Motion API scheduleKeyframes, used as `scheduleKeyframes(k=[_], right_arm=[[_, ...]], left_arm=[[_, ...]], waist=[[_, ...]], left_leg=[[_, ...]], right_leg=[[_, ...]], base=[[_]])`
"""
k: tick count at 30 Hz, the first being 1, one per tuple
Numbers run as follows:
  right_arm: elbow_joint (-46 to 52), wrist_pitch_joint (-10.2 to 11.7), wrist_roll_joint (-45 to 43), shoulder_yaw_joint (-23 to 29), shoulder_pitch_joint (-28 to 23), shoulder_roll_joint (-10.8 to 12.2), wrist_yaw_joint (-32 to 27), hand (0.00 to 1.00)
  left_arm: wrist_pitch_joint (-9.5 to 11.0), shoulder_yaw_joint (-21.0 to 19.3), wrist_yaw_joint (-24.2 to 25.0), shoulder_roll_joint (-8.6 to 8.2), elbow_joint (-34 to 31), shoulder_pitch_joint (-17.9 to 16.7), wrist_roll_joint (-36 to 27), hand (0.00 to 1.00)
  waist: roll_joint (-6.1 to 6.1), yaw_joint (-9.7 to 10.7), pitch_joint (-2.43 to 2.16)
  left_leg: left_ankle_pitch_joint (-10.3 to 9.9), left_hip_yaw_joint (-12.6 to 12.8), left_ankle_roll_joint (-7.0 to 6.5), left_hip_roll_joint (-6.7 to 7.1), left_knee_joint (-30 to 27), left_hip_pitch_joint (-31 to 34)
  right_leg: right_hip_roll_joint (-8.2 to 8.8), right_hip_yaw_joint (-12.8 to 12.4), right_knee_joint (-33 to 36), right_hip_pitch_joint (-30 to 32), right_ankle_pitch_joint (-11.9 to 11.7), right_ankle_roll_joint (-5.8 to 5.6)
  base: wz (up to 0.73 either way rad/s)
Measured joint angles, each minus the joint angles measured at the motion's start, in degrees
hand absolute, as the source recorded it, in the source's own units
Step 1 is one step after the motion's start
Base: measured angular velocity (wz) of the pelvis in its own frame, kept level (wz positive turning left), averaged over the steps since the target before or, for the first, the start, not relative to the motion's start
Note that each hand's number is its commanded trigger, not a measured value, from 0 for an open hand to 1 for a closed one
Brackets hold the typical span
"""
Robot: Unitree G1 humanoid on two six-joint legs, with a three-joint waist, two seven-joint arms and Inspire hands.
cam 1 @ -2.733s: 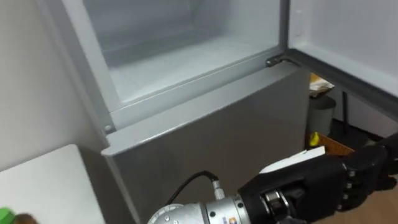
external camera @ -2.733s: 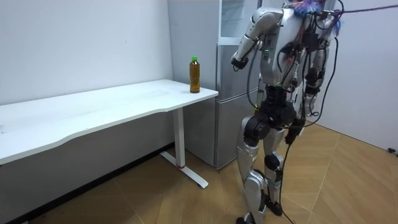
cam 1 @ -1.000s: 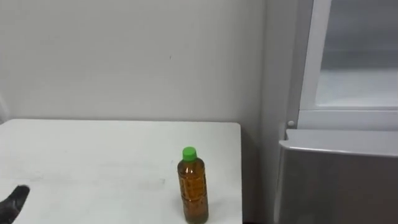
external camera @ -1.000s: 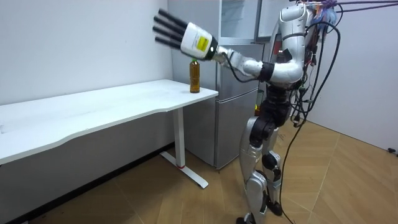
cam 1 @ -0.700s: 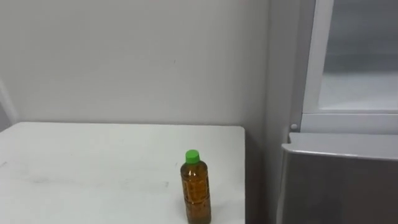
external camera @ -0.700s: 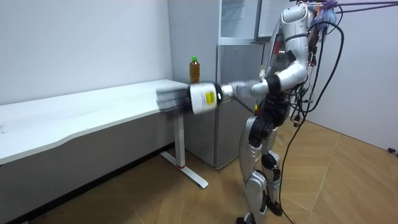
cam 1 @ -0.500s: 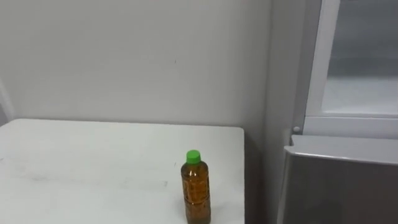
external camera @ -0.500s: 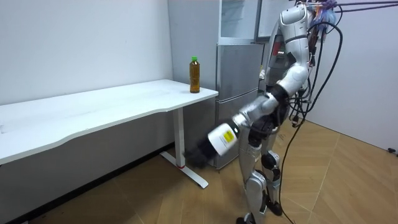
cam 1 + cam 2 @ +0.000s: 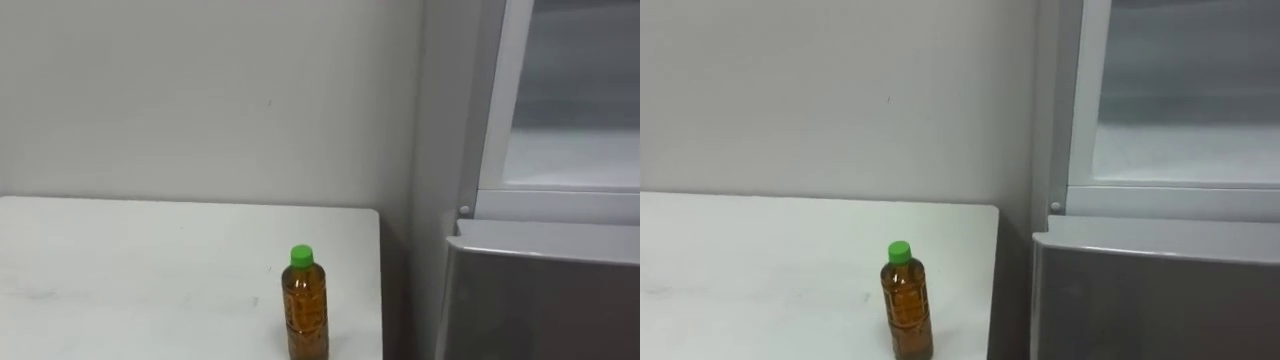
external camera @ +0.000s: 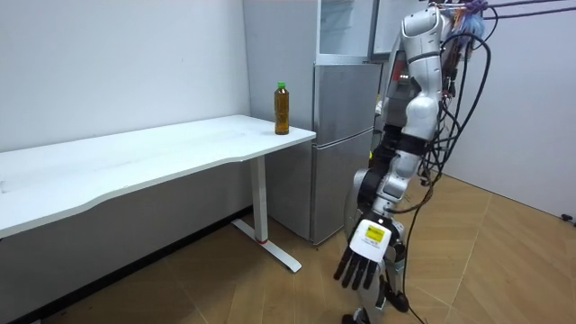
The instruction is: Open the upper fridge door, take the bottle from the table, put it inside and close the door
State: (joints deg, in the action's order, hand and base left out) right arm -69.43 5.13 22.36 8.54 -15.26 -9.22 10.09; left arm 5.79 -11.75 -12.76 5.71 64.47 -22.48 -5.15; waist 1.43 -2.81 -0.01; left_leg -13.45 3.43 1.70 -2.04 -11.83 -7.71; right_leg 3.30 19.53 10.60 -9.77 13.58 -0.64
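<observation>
An amber bottle [image 9: 305,317] with a green cap stands upright on the white table [image 9: 120,270], near its right end and close to the fridge. In the room view the bottle [image 10: 282,108] stands at the table corner beside the grey fridge. The fridge's upper compartment [image 9: 575,140] is open, white and bare inside. I stand in front of the fridge, facing the wall. My left hand [image 10: 364,256] hangs low at my side with straight fingers, holding nothing, far below the bottle.
The lower fridge door [image 9: 540,300] is shut. The table [image 10: 135,162] runs along the wall toward the room view's left. Wooden floor [image 10: 504,261] spreads around me. A plain wall [image 9: 200,100] rises behind the table.
My left arm swung from stretched out high toward the table down to hanging beside my leg. The bottle has not moved; the eye view shifted slightly.
</observation>
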Motion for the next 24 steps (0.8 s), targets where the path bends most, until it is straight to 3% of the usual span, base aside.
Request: scheduleKeyframes(k=[5, 7, 12, 15, 24], right_arm=[[-0.7, -0.1, -0.1, -0.6, 0.9, 0.0, 0.0, 0.0], [-1.2, -0.3, 0.8, -1.2, 1.5, 0.1, -0.1, 0.0], [-1.7, -0.4, 0.9, -2.9, 3.0, 0.3, -0.7, 0.0], [-1.9, -0.5, 1.2, -3.6, 3.5, 0.4, -0.8, 0.0], [-1.6, -0.2, 3.8, -5.2, 3.4, 0.6, -1.2, 0.0]], left_arm=[[-2.6, 1.0, 1.1, -0.23, 0.1, 1.7, 8.0, 0.0], [-4.2, 2.8, 1.9, -0.23, 0.0, 2.8, 11.1, 0.0], [-5.8, 6.4, 4.2, -0.07, 0.0, 6.0, 15.1, 0.0], [-6.1, 7.6, 4.9, 0.59, 0.4, 7.1, 17.2, 0.0], [-5.8, 8.7, 5.6, 1.28, 0.4, 7.7, 17.2, 0.0]], waist=[[-0.02, 1.2, -0.01], [-0.07, 1.9, -0.01], [-0.75, 3.3, 0.02], [-1.12, 4.2, 0.07], [-1.58, 4.6, 0.1]], left_leg=[[0.0, 1.2, 0.0, -0.15, 0.0, -0.6], [0.0, 1.7, 0.0, -0.15, 0.0, -0.7], [0.0, 3.1, 0.0, -0.2, -0.6, -0.8], [0.0, 4.4, 0.0, -0.33, -0.9, -0.9], [0.0, 4.6, 0.0, -0.33, -0.9, -0.7]], right_leg=[[0.32, -0.7, 0.1, -0.1, 0.0, 0.0], [0.34, -1.2, 0.2, -0.2, 0.1, -0.07], [0.05, -2.0, 0.3, -0.1, 0.2, -0.14], [0.04, -2.5, 0.2, -0.1, 0.1, -0.1], [-0.1, -3.0, 0.0, -0.1, 0.1, -0.05]], base=[[-0.08], [-0.07], [-0.08], [-0.1], [-0.03]])
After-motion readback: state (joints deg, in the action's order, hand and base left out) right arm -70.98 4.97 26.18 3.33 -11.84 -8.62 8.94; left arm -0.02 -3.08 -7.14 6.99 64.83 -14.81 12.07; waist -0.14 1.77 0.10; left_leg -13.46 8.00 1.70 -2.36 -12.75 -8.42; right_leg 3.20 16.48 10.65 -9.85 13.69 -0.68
